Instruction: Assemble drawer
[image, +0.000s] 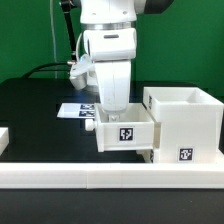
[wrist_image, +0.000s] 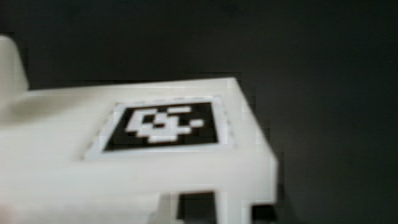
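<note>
Drawer tray w/ tag sits raised above black table, touching tall white casing on exterior view's right, just behind white border rail. Gripper hangs right over tray; jaws nearly shut, likely pinching it. Marker board lies behind; green wall beyond.

The arm is reaching straight down from above, wrist vertical, in the middle of the exterior view. The gripper is pointing downward; its fingers are nearly closed.
</note>
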